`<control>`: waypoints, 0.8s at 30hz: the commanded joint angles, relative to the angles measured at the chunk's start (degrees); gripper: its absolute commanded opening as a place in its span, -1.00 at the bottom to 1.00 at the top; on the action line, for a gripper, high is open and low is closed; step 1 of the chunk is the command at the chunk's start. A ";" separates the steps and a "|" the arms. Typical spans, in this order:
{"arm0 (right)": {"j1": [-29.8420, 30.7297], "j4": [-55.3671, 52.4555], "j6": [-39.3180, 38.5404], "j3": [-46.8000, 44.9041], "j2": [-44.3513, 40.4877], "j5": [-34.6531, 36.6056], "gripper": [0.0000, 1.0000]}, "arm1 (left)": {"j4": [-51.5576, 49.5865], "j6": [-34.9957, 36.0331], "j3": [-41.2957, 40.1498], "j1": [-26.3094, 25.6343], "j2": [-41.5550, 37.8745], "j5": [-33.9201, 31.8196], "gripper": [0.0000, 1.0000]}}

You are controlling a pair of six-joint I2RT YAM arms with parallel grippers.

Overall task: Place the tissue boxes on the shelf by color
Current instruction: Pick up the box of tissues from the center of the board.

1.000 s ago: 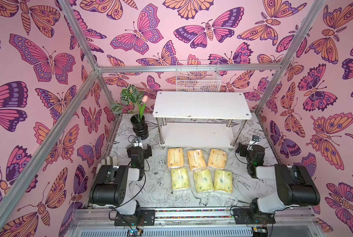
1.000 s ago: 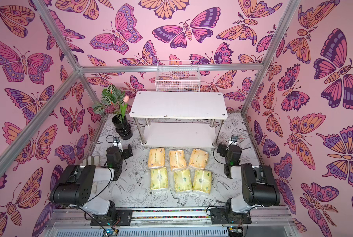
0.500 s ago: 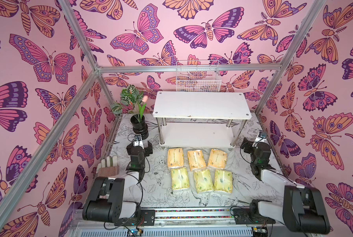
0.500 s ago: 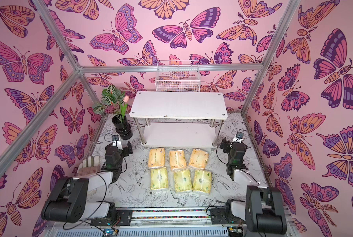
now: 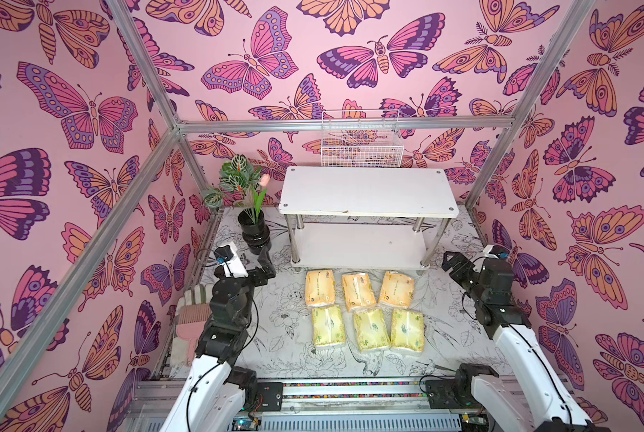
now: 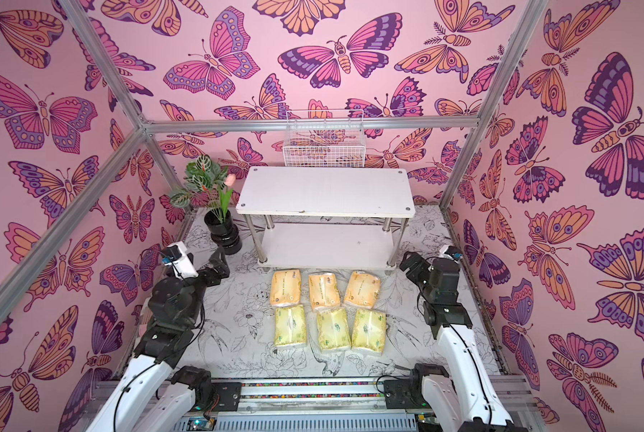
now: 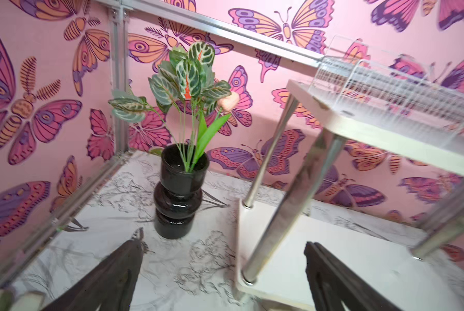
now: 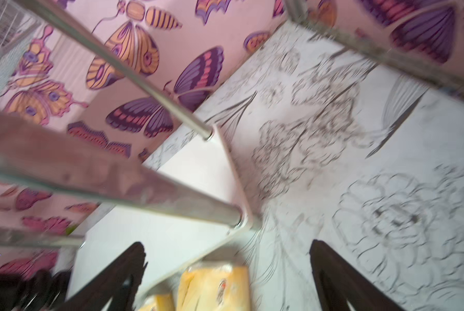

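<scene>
Six tissue boxes lie flat in two rows on the patterned table in front of the shelf [image 5: 367, 190]. The row nearer the shelf is orange-yellow [image 5: 319, 288] [image 5: 358, 291] [image 5: 396, 290]; the nearer row is pale yellow-green [image 5: 327, 325] [image 5: 371, 329] [image 5: 407, 329]. Both white tiers of the shelf are bare. My left gripper [image 5: 260, 263] [image 7: 224, 243] hangs open and empty by the shelf's left front leg. My right gripper [image 5: 453, 262] [image 8: 228, 243] is open and empty by the right front leg, with an orange-yellow box [image 8: 214, 288] below its jaws.
A black vase with a plant [image 5: 255, 232] stands left of the shelf, close to my left gripper. A white wire basket [image 5: 361, 144] hangs on the back wall above the shelf. A pink brush and striped cloth [image 5: 193, 318] lie at the left table edge.
Both arms have unfolded and risen, carrying the grippers up and a little back from the shelf. The tissue boxes have not moved.
</scene>
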 commanded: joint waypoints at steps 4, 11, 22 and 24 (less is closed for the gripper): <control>10.01 -17.36 3.50 0.04 -4.64 -13.06 0.97 | -26.94 -16.16 -0.57 -1.70 -1.66 17.03 0.99; 32.84 -19.14 9.47 2.50 -2.73 -5.22 0.97 | -32.64 -25.72 -1.81 -9.48 6.18 22.18 0.99; 55.17 -8.53 6.73 15.24 27.01 -7.96 0.98 | -34.74 -32.18 -2.52 -19.81 16.34 24.16 0.99; 56.98 -7.62 5.74 17.23 30.69 -8.84 0.98 | -33.42 -31.94 -3.06 -20.24 16.70 24.13 0.99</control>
